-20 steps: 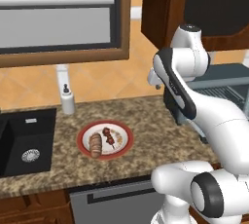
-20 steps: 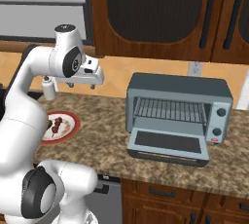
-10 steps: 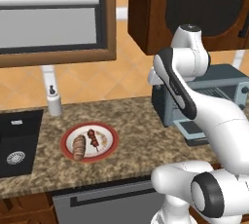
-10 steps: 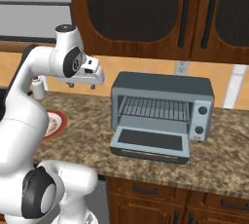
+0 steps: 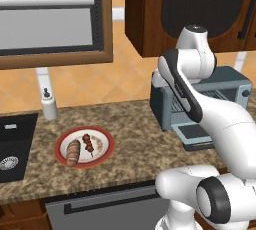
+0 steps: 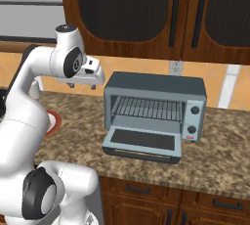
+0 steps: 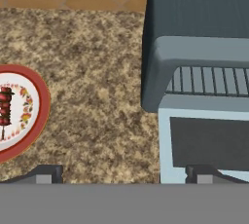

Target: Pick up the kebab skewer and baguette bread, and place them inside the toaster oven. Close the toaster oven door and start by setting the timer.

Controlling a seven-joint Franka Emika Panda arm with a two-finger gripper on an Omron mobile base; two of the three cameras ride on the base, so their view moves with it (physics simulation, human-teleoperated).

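A red-rimmed plate (image 5: pixel 102 136) on the granite counter holds the baguette bread (image 5: pixel 73 153) and, to its right, the kebab skewer (image 5: pixel 89 144). In the hand view the kebab skewer (image 7: pixel 5 108) and plate (image 7: pixel 41 106) sit at the left edge. The blue-grey toaster oven (image 6: pixel 156 89) stands to the right, with its toaster oven door (image 6: pixel 144 141) dropped open and its wire rack showing. My gripper (image 6: pixel 83 86) hangs open and empty, high over the counter between the plate and the oven's left side. From the hand, the gripper (image 7: pixel 124 174) looks down at the toaster oven (image 7: pixel 194 47) and its door (image 7: pixel 209 140).
A dark sink (image 5: pixel 12 149) lies at the far left, with a white soap bottle (image 5: pixel 48 106) to the right of its back corner. Dark wood cabinets (image 6: pixel 146 13) hang above the oven. The oven's knobs (image 6: pixel 194 111) are on its right. Bare counter (image 7: pixel 97 72) lies between plate and oven.
The whole scene has slid left in both base views, so the base has driven to the right. The arm keeps its pose and the gripper stays open.
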